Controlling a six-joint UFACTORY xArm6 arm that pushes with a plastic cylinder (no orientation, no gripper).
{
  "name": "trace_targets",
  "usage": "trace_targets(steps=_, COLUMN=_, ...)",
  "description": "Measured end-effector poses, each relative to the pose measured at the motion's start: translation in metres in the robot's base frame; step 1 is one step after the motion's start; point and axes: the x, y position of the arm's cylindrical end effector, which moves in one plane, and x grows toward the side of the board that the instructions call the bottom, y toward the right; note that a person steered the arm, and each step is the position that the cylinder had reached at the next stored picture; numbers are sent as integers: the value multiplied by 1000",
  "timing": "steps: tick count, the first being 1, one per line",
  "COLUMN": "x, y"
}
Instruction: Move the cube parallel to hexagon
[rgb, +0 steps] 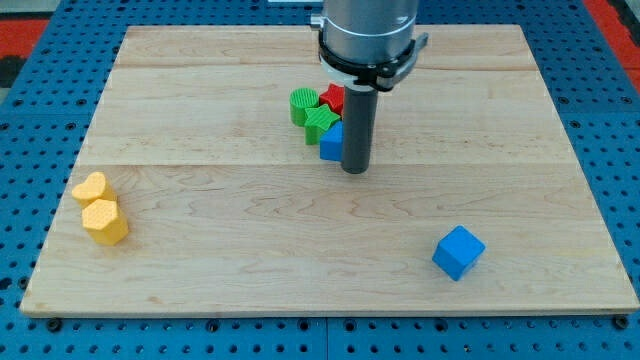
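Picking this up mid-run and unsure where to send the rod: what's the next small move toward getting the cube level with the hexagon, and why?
Probably slide my tip toward the view's lower right, to the blue cube. It now sits beside the central cluster, against a partly hidden blue block, far from the cube. The yellow hexagon lies near the view's left edge, so the cube needs contact on its right side.

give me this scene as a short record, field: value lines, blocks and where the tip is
surface: wooden board on blue pegboard
my tip: just right of the centre cluster, beside the part-hidden blue block
centre cluster: green block, green star, red block, bunched together
blue cube: alone, view's lower right
yellow pair: yellow heart above yellow hexagon, view's left, touching
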Motion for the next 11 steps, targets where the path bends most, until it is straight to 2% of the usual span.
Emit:
trace_targets(steps=1, x=-2, y=-22)
trace_targets(steps=2, x=17, y=-35)
trace_targets(steps=3, x=56, y=-19)
trace_targets(steps=4, x=82, y=89)
trace_targets(steps=5, x=81, y=173)
trace_targets(steps=6, x=113, y=213)
trace_targets(steps=7, x=146, y=204)
trace_targets(steps=8, x=151, y=153)
trace_targets(steps=9, x=137, y=93)
trace_targets(steps=11, x=120, y=67)
